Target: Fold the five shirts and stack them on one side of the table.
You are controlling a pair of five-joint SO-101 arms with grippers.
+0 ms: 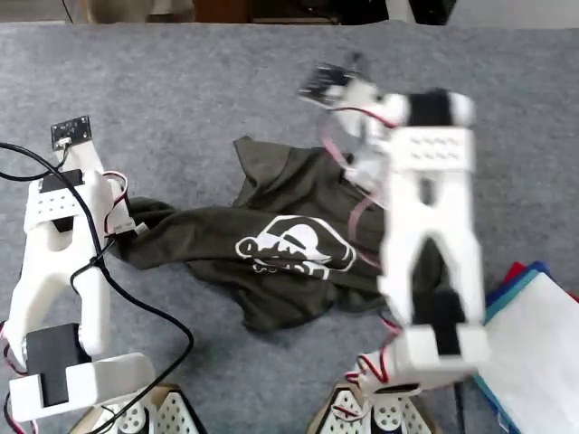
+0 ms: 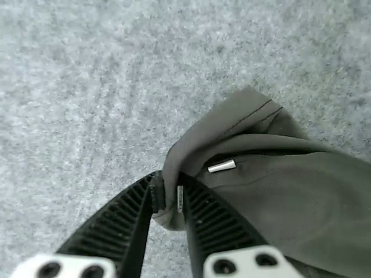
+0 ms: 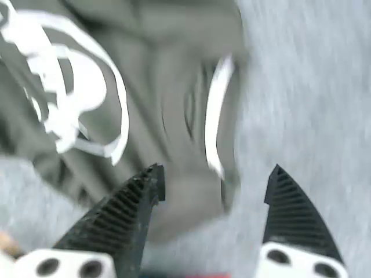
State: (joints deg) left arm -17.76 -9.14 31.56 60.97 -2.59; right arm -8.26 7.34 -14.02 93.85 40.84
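White stack (image 1: 543, 334) with blue and red edges: lying at the near right corner.
Left jaws: clamping a sleeve edge of the dark olive shirt (image 1: 289, 203).
Shirt: lying crumpled mid-surface (image 1: 181, 90), white print facing up.
Right jaws: hanging open over its far edge.

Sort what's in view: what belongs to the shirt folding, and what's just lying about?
Job: dark shirt, crumpled; left end effector, shut on its edge; right end effector, open over it.
Lying about: black cable; white-topped stack, maybe folded shirts, cannot tell.
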